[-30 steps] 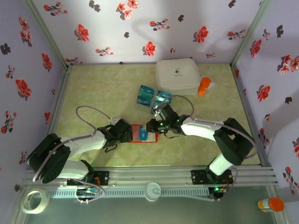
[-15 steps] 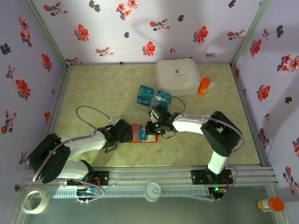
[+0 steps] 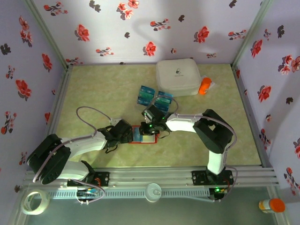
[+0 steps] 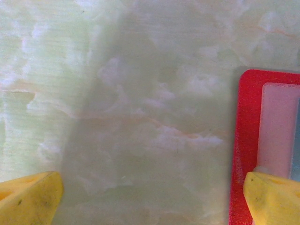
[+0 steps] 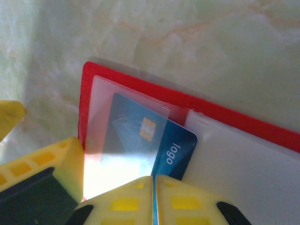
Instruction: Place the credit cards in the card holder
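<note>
Wallet (image 4: 238,140) edge lies under one finger of my wide-open left pincer (image 4: 152,197), which seems to pin it down. My right pincer (image 5: 154,199), clenched atop the blue card (image 5: 174,146), has slid leftward, so the card now sits halfway under the clear pocket (image 5: 101,117). Four spare cards (image 3: 146,95) wait beyond.

Floral-papered walls (image 3: 117,28) — pale green marbled tabletop (image 3: 103,89), metal rail (image 3: 154,176).

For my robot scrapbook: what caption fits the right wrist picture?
Yellow claw pressing on a blue card, partly tucked into the red card holder.
</note>
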